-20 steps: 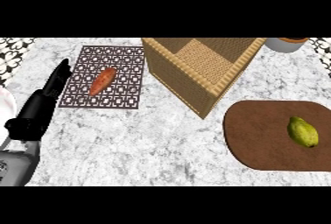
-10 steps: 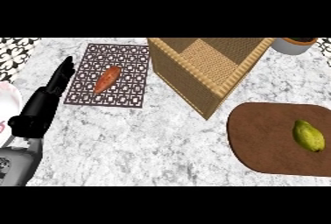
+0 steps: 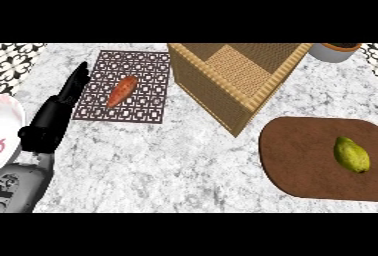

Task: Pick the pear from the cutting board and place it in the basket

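A yellow-green pear (image 3: pixel 351 154) lies on the right part of a dark brown cutting board (image 3: pixel 303 160) at the lower right of the head view. A square wicker basket (image 3: pixel 240 72) stands at the top centre, left of and beyond the board, with nothing seen inside it. My left hand (image 3: pixel 53 120) rests at the far left, its fingers straight and pointing away from me, far from the pear. No right hand shows.
A dark patterned trivet (image 3: pixel 148 85) lies left of the basket with an orange sweet potato (image 3: pixel 121 91) on it. A white plate's rim (image 3: pixel 9 122) shows at the left edge. A grey pot (image 3: pixel 336 51) stands at the top right.
The whole view has shifted: the board, pear and basket sit a little lower and further right in the picture than before. My left hand holds the same pose.
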### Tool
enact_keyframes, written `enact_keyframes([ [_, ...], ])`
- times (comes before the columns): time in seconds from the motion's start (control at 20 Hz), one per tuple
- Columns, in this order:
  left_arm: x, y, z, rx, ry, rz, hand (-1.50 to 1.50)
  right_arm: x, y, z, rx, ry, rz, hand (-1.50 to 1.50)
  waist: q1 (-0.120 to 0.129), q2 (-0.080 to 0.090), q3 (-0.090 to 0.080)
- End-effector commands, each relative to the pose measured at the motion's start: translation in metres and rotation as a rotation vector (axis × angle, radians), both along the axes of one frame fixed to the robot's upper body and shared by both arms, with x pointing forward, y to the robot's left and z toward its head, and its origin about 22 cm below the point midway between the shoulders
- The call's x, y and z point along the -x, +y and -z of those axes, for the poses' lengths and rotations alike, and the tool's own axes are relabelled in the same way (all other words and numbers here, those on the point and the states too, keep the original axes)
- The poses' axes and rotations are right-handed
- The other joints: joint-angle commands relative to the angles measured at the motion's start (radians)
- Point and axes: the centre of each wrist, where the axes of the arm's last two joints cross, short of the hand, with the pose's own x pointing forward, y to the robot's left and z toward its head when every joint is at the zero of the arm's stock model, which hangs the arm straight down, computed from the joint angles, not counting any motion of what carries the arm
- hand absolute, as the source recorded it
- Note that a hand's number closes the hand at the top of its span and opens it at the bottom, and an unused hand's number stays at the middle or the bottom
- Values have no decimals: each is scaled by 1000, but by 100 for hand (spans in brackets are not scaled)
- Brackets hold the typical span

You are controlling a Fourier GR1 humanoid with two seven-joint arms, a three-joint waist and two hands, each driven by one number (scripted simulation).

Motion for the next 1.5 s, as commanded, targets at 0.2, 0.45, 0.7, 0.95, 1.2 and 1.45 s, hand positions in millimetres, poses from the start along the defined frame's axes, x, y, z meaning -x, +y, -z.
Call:
enact_keyframes([
  [0.2, 2, 10, 2, 7, 11, -12, 0, -24, 30, 31, 24, 38, -174, -150, -1, -4, -1],
  [0.45, 5, 11, 13, -8, 11, 5, 0, -32, 53, 66, 62, 91, -229, -150, -8, -5, -2],
  [0.7, -5, 1, -3, 8, 2, -19, 0, -26, 56, 94, 95, 103, -235, -150, -14, -5, 0],
  [0.95, 6, 14, 5, 5, 8, -15, 0, -24, 57, 116, 88, 64, -218, -150, -13, -9, -2],
  [1.2, -2, 3, 3, 4, 10, -15, 0, -27, 52, 126, 79, 38, -190, -150, -17, -8, -3],
  [1.45, 10, 14, 7, 12, 18, -29, 0, -13, 43, 149, 108, 25, -182, -150, -16, -10, -3],
])
